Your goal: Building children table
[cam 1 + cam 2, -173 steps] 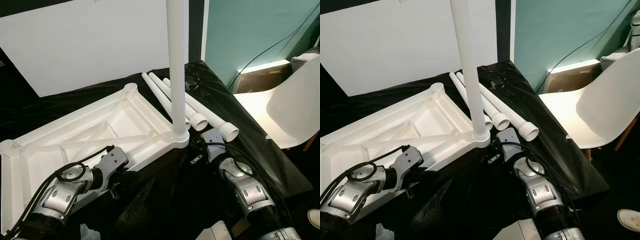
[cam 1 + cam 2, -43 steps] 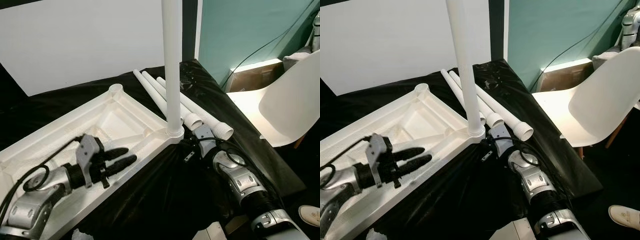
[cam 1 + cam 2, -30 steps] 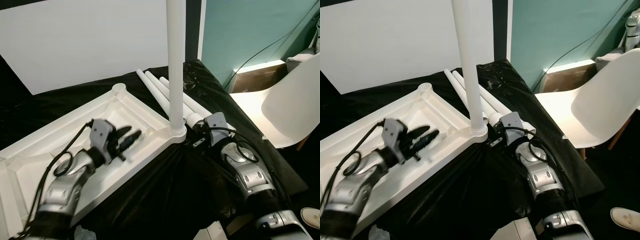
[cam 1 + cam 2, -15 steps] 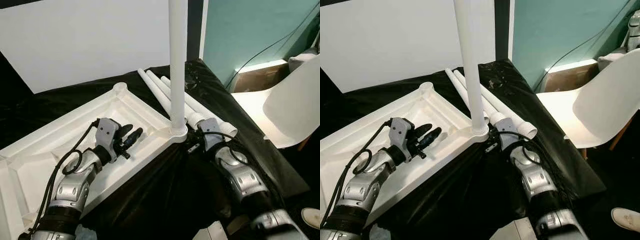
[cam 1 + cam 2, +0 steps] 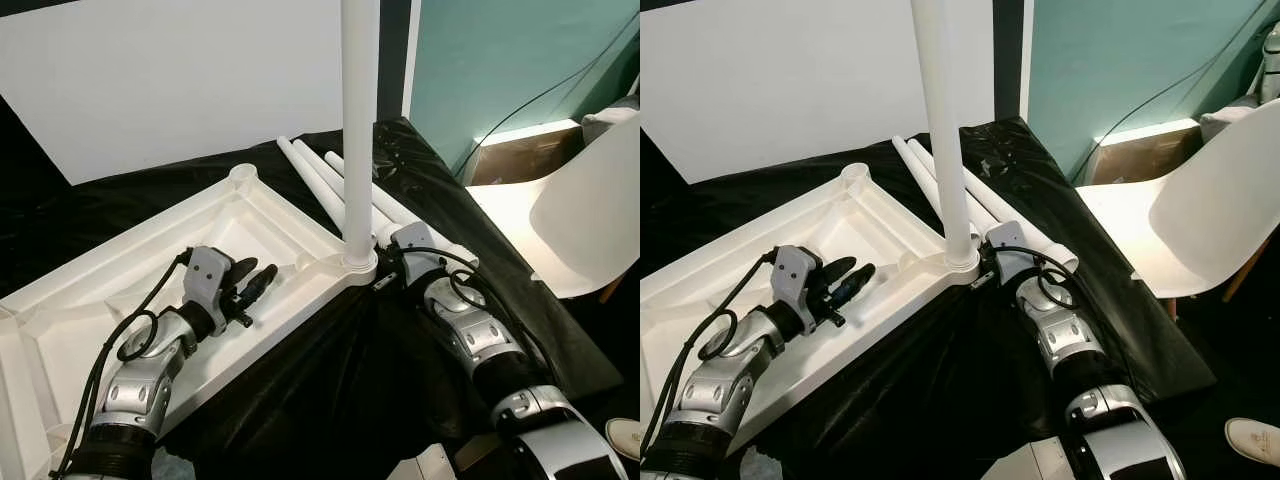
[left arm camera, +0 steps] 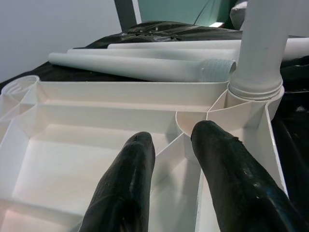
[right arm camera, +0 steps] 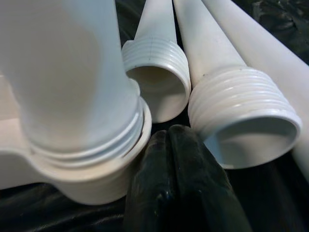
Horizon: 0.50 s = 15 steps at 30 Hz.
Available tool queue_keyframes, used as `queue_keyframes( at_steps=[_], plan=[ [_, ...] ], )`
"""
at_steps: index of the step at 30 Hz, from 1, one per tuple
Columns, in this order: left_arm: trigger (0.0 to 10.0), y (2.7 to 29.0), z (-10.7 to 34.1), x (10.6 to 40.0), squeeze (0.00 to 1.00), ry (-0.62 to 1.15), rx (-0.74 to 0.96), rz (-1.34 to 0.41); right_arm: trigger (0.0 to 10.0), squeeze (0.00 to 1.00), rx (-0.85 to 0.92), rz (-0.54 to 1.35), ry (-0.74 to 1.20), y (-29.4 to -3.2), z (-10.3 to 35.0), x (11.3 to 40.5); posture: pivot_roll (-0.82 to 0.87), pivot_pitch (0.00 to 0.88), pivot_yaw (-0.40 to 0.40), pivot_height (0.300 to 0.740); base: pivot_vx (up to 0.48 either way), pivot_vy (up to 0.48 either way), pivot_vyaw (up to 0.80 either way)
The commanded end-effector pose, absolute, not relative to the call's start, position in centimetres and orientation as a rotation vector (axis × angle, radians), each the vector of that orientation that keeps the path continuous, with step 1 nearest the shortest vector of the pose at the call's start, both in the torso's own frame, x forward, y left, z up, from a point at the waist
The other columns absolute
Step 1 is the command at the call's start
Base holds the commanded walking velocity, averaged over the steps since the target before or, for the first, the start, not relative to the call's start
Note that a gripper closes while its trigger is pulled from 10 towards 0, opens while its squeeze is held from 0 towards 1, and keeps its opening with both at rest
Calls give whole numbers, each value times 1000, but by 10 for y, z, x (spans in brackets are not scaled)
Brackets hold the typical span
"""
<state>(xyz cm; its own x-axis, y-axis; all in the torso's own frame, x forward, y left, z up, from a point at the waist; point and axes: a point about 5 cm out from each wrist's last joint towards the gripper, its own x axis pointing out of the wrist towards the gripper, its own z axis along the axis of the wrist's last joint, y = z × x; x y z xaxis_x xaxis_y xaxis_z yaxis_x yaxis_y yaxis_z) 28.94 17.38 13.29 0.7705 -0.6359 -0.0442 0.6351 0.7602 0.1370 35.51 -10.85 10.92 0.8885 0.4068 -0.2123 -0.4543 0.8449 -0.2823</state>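
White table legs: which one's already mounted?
The upright white plastic leg standing in the upturned tabletop's near corner socket; the other three lie loose on the black sheet.

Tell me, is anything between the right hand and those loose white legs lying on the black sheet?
Nothing visible. The right hand, fingers together, sits beside the upright leg, its tips already at the threaded ends of the loose legs.

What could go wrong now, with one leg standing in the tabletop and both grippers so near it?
The right gripper, shut, sits at the foot of the upright leg; a push there might tilt it in its corner socket. The left gripper, open, straddles a rib of the tabletop and may shift it. The loose legs could roll.
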Motion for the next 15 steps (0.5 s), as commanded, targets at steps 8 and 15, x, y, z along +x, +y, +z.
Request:
queue_keyframes(
  at_steps=[8, 15],
  plan=[
    [10000, 184, 132, 285, 0, 4, 186, -648, 10000, 0, -334, 544, 141, -88, 113, 362, 22, 0, 91, 740, 0, 0, 0],
    [10000, 184, 131, 284, 0, 1, 180, -634, 10000, 0, -330, 614, 139, -75, 111, 360, 30, 0, 78, 740, 0, 0, 0]
  ],
)
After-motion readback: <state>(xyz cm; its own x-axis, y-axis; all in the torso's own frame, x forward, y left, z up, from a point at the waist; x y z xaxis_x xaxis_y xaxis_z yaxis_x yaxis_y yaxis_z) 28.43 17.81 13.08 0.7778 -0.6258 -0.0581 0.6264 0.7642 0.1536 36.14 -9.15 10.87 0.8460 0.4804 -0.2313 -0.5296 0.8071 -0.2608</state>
